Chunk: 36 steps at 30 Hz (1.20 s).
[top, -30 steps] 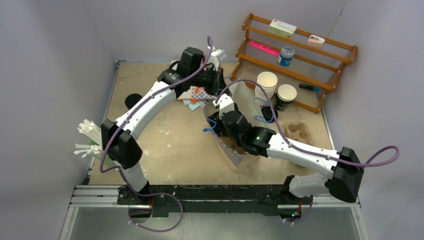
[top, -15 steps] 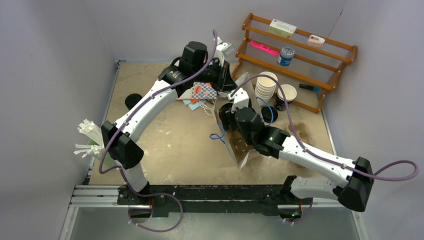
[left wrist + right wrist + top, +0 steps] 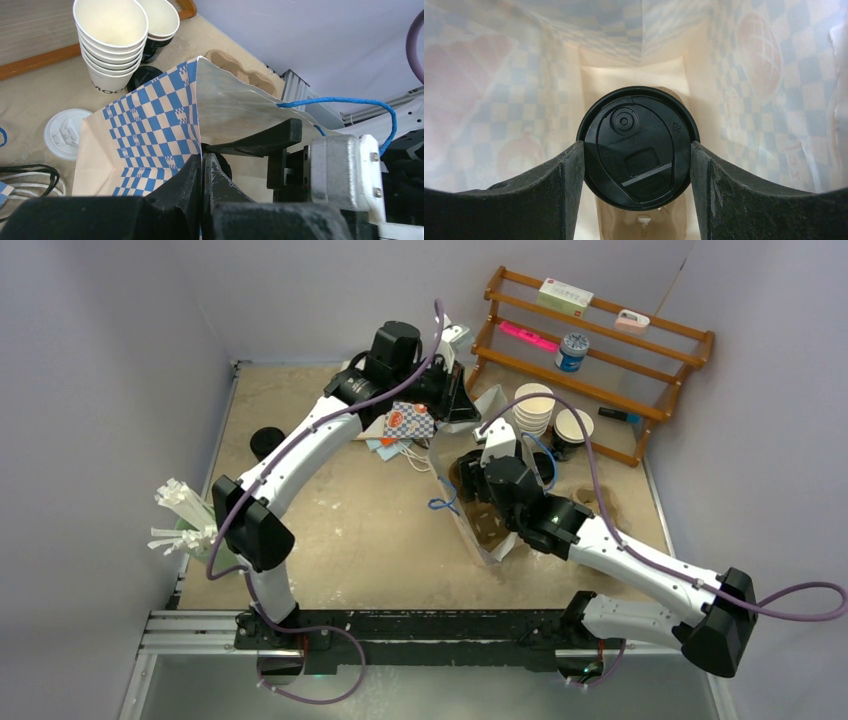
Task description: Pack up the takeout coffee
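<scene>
Fingers on the right (image 3: 549,200) clasp a round black-lidded cup (image 3: 638,145) inside the checkered paper bag (image 3: 150,130), left fingers (image 3: 182,187) pinching its rim.

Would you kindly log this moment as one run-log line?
left gripper: shut on blue-checked paper bag rim | right gripper: holding black-lidded paper cup inside bag
</scene>
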Available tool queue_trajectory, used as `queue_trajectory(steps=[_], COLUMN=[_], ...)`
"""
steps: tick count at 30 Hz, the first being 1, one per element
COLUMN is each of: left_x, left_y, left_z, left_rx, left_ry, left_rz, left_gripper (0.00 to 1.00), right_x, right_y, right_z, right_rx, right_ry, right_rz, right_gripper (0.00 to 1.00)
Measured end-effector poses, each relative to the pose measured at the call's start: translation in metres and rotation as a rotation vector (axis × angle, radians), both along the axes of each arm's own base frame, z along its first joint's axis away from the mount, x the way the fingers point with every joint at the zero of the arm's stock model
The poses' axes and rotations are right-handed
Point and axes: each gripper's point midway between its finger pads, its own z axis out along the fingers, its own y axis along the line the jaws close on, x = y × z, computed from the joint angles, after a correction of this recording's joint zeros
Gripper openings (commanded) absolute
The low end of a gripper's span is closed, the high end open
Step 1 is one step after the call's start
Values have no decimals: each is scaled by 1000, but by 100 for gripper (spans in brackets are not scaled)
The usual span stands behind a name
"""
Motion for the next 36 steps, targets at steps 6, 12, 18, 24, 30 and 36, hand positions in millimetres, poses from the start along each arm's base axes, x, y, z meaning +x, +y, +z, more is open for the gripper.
queue_trajectory(steps=[6, 12, 18, 24, 30, 36], left_x=[-1, -5, -6, -5, -4, -2], left_y=[0, -1, -4, -6, -6, -5], left_z=[-4, -5, -7, -10, -11, -7], left_rx=[8, 6, 2, 2, 3, -17], left_ry=[7, 20, 29, 37, 40, 41], left_rz=[-13, -34, -52, -59, -58, -62], left_gripper=[0, 0, 0, 0, 0, 0], right_x=[-1, 10, 20, 22, 20, 18], right_y=[-8, -6, -11, -11, -8, -11], right_z=[-19, -18, -21, -22, -19, -14], right_rx=[-29, -15, 2, 11, 17, 16], right_ry=[13, -15, -36, -41, -40, -63], right_rz=[-11, -23, -50, -50, -22, -13], right_gripper=[5, 5, 5, 6, 8, 8])
